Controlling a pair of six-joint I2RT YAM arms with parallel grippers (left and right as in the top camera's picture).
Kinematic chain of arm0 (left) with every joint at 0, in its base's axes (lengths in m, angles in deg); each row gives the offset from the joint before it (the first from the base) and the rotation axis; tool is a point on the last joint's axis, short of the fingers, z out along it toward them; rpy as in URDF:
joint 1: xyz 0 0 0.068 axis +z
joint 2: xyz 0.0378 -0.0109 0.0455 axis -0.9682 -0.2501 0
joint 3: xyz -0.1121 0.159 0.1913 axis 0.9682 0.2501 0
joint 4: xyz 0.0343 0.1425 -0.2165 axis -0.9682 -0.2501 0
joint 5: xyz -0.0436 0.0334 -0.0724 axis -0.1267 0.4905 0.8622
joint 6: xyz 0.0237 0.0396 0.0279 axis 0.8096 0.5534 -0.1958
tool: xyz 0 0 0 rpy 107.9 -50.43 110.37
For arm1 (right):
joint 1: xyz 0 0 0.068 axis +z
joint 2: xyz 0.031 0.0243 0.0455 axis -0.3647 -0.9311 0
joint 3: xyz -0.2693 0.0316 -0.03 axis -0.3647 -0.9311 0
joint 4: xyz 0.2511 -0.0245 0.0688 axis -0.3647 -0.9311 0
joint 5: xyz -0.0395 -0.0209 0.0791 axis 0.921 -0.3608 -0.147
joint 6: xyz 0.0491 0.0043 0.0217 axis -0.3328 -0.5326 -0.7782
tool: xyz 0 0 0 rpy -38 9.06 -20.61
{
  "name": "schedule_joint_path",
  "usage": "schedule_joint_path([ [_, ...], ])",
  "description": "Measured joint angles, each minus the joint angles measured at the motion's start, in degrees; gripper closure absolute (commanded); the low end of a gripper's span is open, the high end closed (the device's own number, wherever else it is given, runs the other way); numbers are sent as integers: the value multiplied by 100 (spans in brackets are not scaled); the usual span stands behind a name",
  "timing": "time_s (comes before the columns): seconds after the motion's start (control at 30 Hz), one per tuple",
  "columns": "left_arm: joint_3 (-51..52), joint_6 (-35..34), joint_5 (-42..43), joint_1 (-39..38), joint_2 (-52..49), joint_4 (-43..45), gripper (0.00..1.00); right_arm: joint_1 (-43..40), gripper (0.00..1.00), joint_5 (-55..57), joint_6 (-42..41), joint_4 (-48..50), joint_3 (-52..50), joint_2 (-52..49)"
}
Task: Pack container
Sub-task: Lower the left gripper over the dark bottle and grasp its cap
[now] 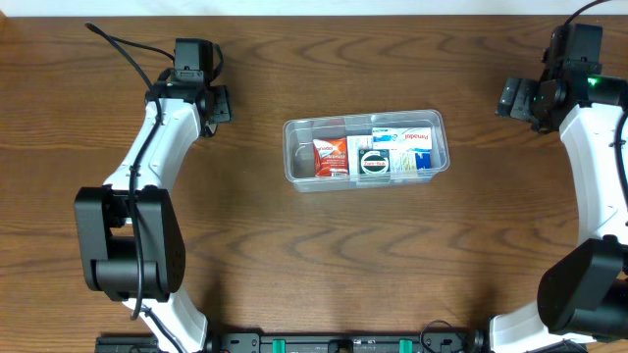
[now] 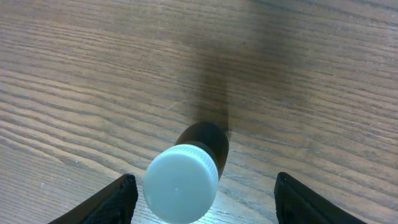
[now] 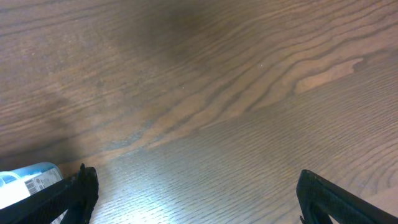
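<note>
- Clear plastic, one container: it sits mid-table, well apart from both arms.
- Packs inside it, at least four that I can count, among them one red packet, one white box with a dark round mark, and one blue-and-white box. They lie side by side towards the right end, and the left end is bare.
- One bottle, with a dark body and a white cap, stands on the table.
- Two arms, one gripper each.
- Only the overhead view shows the container and its packs; neither wrist view catches it.
- Only the left wrist view shows the bottle; from overhead it is hidden beneath the left arm's end.
- Only the right wrist view shows one pale blue and white printed thing at the lower left edge of the frame, just beside one finger. What it is cannot be told, and it does not show from overhead.
- Left gripper: the jaws are partly open and closing. The bottle stands between them, nearer the finger on the frame's left, with a gap showing on both sides, so neither finger touches it.
- Right gripper: the jaws are spread wide and released, over bare wood. They grasp nothing.
</note>
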Motion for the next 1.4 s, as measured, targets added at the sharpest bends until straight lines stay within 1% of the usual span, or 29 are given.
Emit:
schedule_joint_path([
  [0.27, 2, 11, 2, 131, 0, 28, 39, 0, 1, 0, 0, 0, 0, 0],
  [0.47, 2, 55, 11, 267, 0, 59, 39, 0, 1, 0, 0, 0, 0, 0],
  [0.57, 0, 155, 155, 280, 0, 133, 40, 0, 1, 0, 0, 0, 0, 0],
  [0.7, 2, 258, 304, 273, 0, 164, 53, 0, 1, 0, 0, 0, 0, 0],
  [0.87, 2, 306, 348, 273, 0, 170, 55, 0, 1, 0, 0, 0, 0, 0],
  [0.9, 0, 304, 352, 273, 0, 173, 59, 0, 1, 0, 0, 0, 0, 0],
  [0.97, 2, 317, 369, 273, 0, 175, 62, 2, 1, 0, 0, 0, 0, 0],
  [1.07, 2, 345, 391, 273, 0, 219, 65, 0, 1, 0, 0, 0, 0, 0],
  [1.3, 2, 367, 396, 273, 0, 282, 65, 0, 1, 0, 0, 0, 0, 0],
  [1.4, 0, 372, 396, 273, 0, 282, 66, 0, 1, 0, 0, 0, 0, 0],
])
